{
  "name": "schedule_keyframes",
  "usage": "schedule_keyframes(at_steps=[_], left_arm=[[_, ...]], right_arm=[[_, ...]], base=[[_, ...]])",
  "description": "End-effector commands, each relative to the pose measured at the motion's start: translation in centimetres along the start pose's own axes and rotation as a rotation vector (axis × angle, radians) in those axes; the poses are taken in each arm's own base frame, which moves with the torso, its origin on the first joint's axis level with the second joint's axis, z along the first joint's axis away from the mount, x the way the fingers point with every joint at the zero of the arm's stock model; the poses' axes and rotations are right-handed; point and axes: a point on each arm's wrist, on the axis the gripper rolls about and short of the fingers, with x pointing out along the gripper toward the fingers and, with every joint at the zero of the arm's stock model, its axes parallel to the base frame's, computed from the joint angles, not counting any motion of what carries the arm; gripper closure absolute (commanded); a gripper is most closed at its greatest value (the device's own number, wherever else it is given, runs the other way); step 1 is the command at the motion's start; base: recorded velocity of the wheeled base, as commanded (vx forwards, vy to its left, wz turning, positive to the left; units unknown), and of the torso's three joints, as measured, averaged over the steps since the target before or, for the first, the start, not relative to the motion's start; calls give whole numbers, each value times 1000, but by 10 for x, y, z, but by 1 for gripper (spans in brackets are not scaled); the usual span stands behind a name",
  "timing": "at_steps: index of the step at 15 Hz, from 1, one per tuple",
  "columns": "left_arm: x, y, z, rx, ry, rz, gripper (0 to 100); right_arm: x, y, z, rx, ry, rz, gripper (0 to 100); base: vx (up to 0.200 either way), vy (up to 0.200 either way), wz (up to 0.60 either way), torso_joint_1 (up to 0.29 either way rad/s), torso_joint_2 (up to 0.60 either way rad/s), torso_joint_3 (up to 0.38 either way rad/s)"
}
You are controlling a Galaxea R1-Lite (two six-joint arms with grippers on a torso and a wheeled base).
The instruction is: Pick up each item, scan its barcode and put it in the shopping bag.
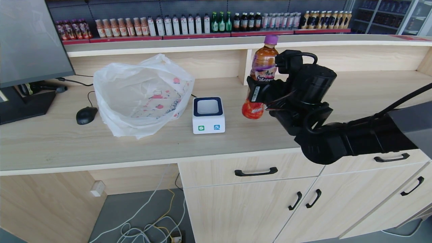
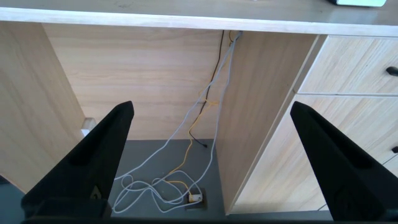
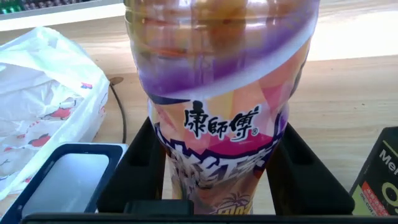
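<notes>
"Across the front, what takes up the most room?"
"A long wooden desk with drawers under it. At its left end stands a dark monitor"
"And the shopping bag?"
"The white plastic bag sits open on the desk, right of the monitor and just beside the scanner's left side; its crumpled edge is also seen from the right wrist"
"Where is the bottle?"
"The right hand is clamped on it, one finger on each side of the label. The bottle is about upright, purple cap on top and orange drink inside, just right of the scanner"
"What about the left hand?"
"The left hand is in front of the desk, a little above desk-top height, its fingers spread wide with nothing between them, facing cables on the floor"
"Smaller things?"
"A white scanner with a dark-framed window facing up, then a black mouse left of the bag"
</notes>
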Motion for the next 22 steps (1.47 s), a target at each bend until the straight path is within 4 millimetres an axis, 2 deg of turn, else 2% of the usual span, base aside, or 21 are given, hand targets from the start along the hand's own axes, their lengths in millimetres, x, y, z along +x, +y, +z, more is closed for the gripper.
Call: schedule_keyframes(at_steps=[1,8,15,22], left_arm=[[0,0,0,-1,0,0,0],[0,0,0,-1,0,0,0],[0,0,0,-1,0,-1,0],[0,0,0,-1,0,-1,0]], right_arm=[[-20,6,25,19,-38,26,100],[-61,14,44,33,-81,82,100],[-101,0,71,38,-118,96,100],[-141,-15,75,17,-101,127,100]], base=[[0,0,0,0,0,0],[0,0,0,0,0,0],[0,0,0,0,0,0],[0,0,0,0,0,0]])
